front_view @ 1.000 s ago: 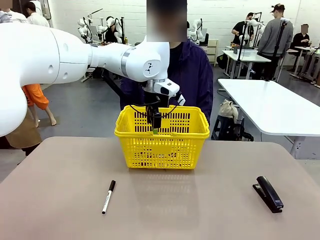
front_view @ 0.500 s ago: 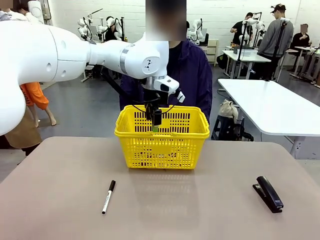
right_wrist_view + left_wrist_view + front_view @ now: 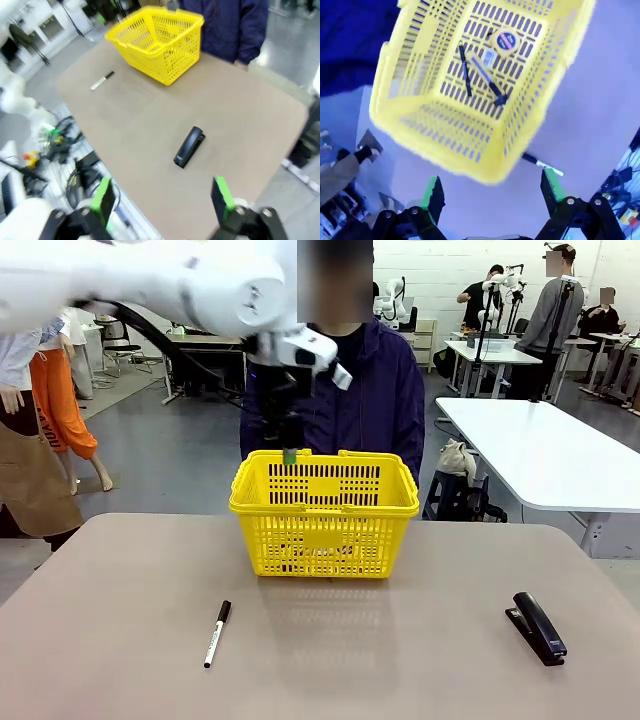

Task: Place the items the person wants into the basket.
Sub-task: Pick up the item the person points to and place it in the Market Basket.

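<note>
our left gripper (image 3: 490, 192) hangs spread and empty over the basket (image 3: 325, 540); we should lift clear without snagging its rim.

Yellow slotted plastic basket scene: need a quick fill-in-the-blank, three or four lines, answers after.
1. The round yellow-and-black tape measure lies inside the yellow slotted plastic basket, with a utility knife and a thin black ____ beside it.
2. The white marker with black cap lies on the ____.
3. The left gripper hangs above the basket with jaws ____.
4. The black stapler lies to the basket's ____ in the front view.

Answers: pen; table; open; right
</note>
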